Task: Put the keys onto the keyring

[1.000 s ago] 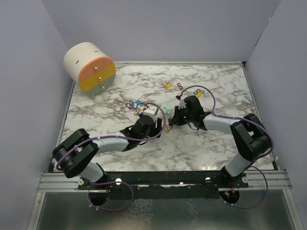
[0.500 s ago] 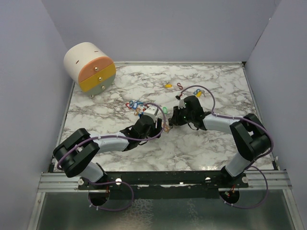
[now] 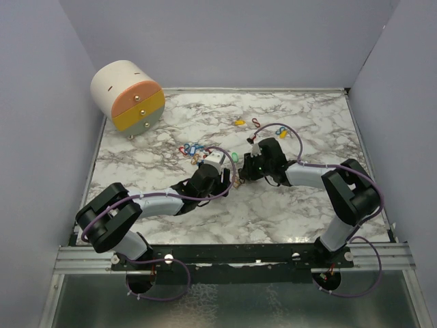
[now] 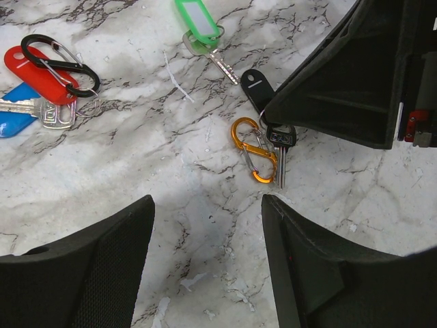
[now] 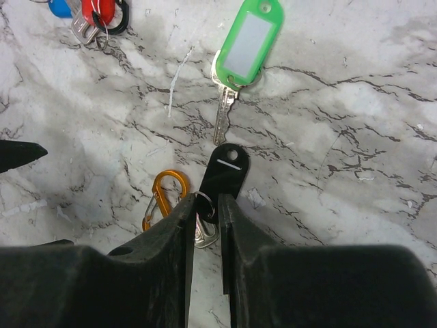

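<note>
A black key tag (image 5: 227, 169) with a small steel ring (image 5: 205, 205) and a silver key lies on the marble beside the orange clip-style keyring (image 5: 162, 198). My right gripper (image 5: 205, 213) is narrowly open, and the tag's near end and the ring sit in the gap between its fingers. Seen from the left wrist, the orange keyring (image 4: 256, 150) lies just ahead of my left gripper (image 4: 208, 266), which is open over bare marble. A green tag (image 5: 249, 37) with its key lies beyond. From above, the two grippers, left (image 3: 231, 180) and right (image 3: 244, 171), nearly meet.
A red tag (image 4: 37, 65), a black clip (image 4: 61, 65) and a blue tag (image 4: 13, 116) lie bunched to the left. A yellow tag (image 3: 239, 122) and a red clip (image 3: 256, 123) lie farther back. A round drawer unit (image 3: 128, 96) stands at the back left.
The right gripper has opened slightly from shut and crept a little left toward the left gripper. The left arm has stayed still.
</note>
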Controlling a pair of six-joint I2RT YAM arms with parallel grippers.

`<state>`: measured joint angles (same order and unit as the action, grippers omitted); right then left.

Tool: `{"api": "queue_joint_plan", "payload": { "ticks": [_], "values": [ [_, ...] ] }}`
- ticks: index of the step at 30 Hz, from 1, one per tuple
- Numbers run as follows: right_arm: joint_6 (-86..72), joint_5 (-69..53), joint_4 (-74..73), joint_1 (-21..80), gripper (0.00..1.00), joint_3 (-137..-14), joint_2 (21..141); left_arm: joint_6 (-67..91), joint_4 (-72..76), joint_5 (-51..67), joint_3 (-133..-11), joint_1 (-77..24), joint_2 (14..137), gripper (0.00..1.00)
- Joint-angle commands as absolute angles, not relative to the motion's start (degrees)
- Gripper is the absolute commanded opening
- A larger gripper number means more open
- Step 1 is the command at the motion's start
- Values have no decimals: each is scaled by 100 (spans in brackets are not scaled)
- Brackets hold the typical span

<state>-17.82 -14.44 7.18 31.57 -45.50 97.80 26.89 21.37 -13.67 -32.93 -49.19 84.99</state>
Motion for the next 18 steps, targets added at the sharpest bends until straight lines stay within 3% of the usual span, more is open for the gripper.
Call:
{"api": "queue_joint_plan", "payload": {
  "ticks": [1,4,9,18],
  "values": [
    [-1723,-1473,771,3212,21,-4672,9931,2688,2206,-1439,-3314,-4887,8526,66],
    [-1705,-1435,702,3230,16,-4697,9949,2689,2206,-1433,-3313,-4880,8526,66],
    [-1659,-1250,541,3267,1,-4712,9908,2683,2206,-1433,-3305,-4868,8528,66],
    [-1796,-888,978,3287,1,-4183,8909,2688,2206,-1419,-3311,-4860,8522,66]
  ]
}}
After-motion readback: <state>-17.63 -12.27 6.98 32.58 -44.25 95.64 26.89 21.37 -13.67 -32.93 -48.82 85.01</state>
